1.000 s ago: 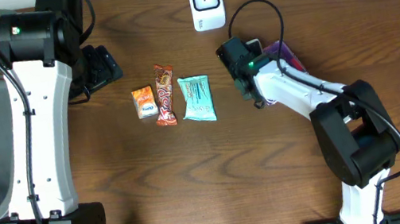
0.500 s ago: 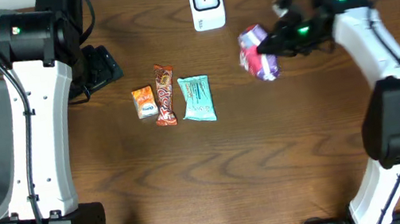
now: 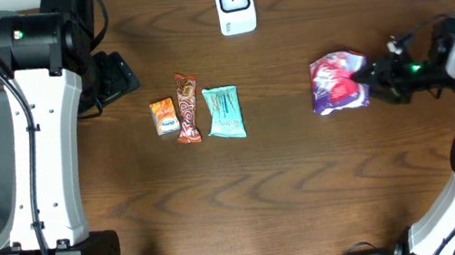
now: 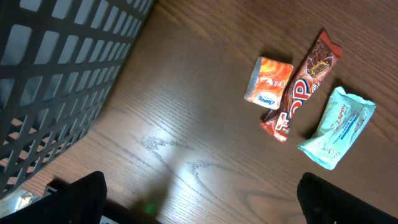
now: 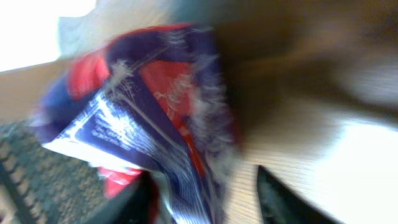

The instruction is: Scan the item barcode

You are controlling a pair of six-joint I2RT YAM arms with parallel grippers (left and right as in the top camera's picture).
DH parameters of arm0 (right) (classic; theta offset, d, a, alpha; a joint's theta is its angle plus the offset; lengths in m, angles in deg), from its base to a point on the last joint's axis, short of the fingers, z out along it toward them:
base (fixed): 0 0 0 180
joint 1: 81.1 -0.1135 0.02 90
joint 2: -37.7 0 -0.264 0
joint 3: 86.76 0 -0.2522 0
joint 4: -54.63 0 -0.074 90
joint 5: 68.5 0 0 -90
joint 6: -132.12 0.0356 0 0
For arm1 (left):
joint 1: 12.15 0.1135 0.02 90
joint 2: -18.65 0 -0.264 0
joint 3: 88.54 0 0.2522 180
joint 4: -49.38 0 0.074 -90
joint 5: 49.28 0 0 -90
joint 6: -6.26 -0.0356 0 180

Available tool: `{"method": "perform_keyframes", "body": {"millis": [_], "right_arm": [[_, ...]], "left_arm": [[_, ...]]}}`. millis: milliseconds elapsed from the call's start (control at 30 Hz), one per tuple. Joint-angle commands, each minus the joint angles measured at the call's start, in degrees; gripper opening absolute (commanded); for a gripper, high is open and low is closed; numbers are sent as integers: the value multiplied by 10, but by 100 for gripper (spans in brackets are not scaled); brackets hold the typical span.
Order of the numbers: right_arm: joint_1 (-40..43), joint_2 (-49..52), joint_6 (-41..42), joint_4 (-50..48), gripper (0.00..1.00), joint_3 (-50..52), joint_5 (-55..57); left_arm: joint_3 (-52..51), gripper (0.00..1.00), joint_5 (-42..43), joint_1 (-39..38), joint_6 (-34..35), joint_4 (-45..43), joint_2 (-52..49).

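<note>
Since a second ago the right arm has swung the purple-and-red snack bag [image 3: 338, 82] away from the white scanner [image 3: 234, 3] to the right side of the table, well apart from it. The right gripper [image 3: 377, 78] sits against the bag's edge, but its wrist view is smeared, so I cannot tell whether the fingers are clamped or letting go. The left gripper [image 4: 200, 196] hangs spread wide and empty near the basket [image 4: 56, 74].

My worry is that a bag loosed mid-swing could skid or land barcode-down, leaving the scan in doubt.

Print on the bag is too blurred to read. The chocolate bar [image 4: 297, 87] shows big letters, perhaps "POP", between an orange packet [image 4: 268, 81] and a teal packet [image 4: 339, 127].
</note>
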Motion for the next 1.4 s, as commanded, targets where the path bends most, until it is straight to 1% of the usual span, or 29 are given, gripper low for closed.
{"method": "perform_keyframes", "body": {"millis": [0,33,67,100,167,200,267,433,500,600,633,733,800,833,867,933,967,1000,1067,1200,1267,1300,1367], "right_arm": [[7,-10,-16,48,64,-42,103],[7,-10,-21,60,72,-55,108],[6,-10,-25,72,78,-69,116],[4,-10,-25,76,82,-75,120],[-2,-10,-27,76,92,-83,123],[-3,-9,-27,76,92,-83,124],[-10,-9,-31,76,96,-81,125],[-21,-9,-31,83,98,-62,148],[-27,-9,-31,64,97,-42,150],[-37,-9,-28,10,94,0,149],[-42,-9,-24,-11,92,15,149],[-61,-9,3,-85,77,64,149],[-76,-9,27,-115,72,83,147],[-85,-9,32,-127,64,89,140],[-97,-9,32,-138,50,91,127],[-115,-9,41,-153,18,89,99],[-127,-9,56,-161,6,85,86],[-136,-9,75,-167,1,79,77],[-152,-9,112,-170,1,59,73],[-178,-9,156,-170,1,-6,60],[-190,-9,194,-178,1,-47,59],[-196,-9,215,-189,1,-65,59],[-209,-9,274,-246,1,-95,59]], "left_arm": [[2,98,-3,0,1,30,1],[2,98,-3,0,1,30,1],[2,98,-3,0,1,30,1],[2,98,-3,0,1,30,1],[2,98,-3,0,1,30,1],[2,98,-3,0,1,30,1],[2,98,-3,0,1,30,1],[2,98,-3,0,1,30,1],[2,98,-3,0,1,30,1],[2,98,-3,0,1,30,1],[2,98,-3,0,1,30,1],[2,98,-3,0,1,30,1],[2,98,-3,0,1,30,1],[2,98,-3,0,1,30,1],[2,98,-3,0,1,30,1],[2,98,-3,0,1,30,1],[2,98,-3,0,1,30,1],[2,98,-3,0,1,30,1],[2,98,-3,0,1,30,1],[2,98,-3,0,1,30,1],[2,98,-3,0,1,30,1],[2,98,-3,0,1,30,1],[2,98,-3,0,1,30,1]]}}
